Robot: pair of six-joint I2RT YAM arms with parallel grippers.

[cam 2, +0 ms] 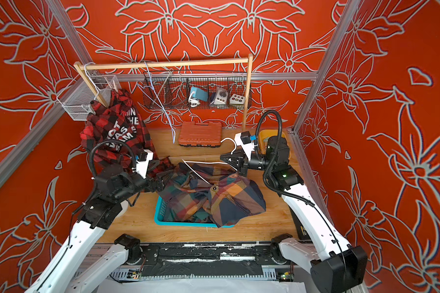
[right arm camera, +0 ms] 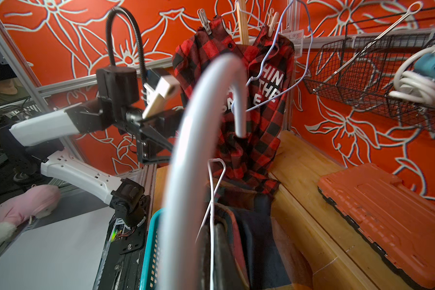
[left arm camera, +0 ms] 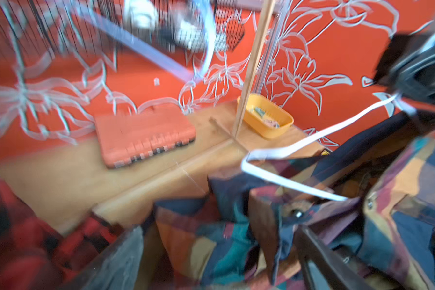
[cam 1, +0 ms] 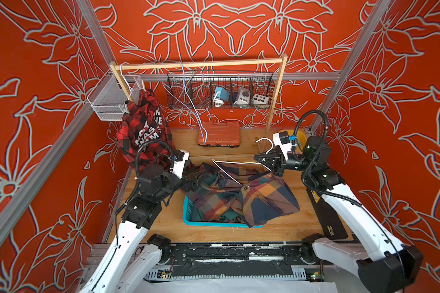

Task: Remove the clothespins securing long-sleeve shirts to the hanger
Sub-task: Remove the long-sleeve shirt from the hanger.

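Note:
A dark plaid shirt [cam 1: 239,195] [cam 2: 214,195] lies heaped over a teal basket [cam 1: 188,218]. On top of it lies a white wire hanger [cam 1: 236,162]. My right gripper [cam 1: 257,158] [right arm camera: 212,251] is shut on that hanger's wire near the hook [right arm camera: 199,120]. At the shirt's left edge my left gripper [cam 1: 194,181] [left arm camera: 219,256] stands open, with plaid cloth [left arm camera: 236,238] between its fingers. A red-and-black shirt [cam 1: 142,132] [right arm camera: 256,100] hangs from the rail at the left. Two clothespins [right arm camera: 204,22] [right arm camera: 271,22] hold its shoulders.
A wooden rail [cam 1: 198,64] spans the back, with a bare light-blue hanger [cam 1: 188,101] on it. Behind are a black wire basket [cam 1: 219,91] and a white mesh basket [cam 1: 104,101]. An orange tool case [cam 1: 219,133] and a yellow tub [left arm camera: 266,115] sit on the table.

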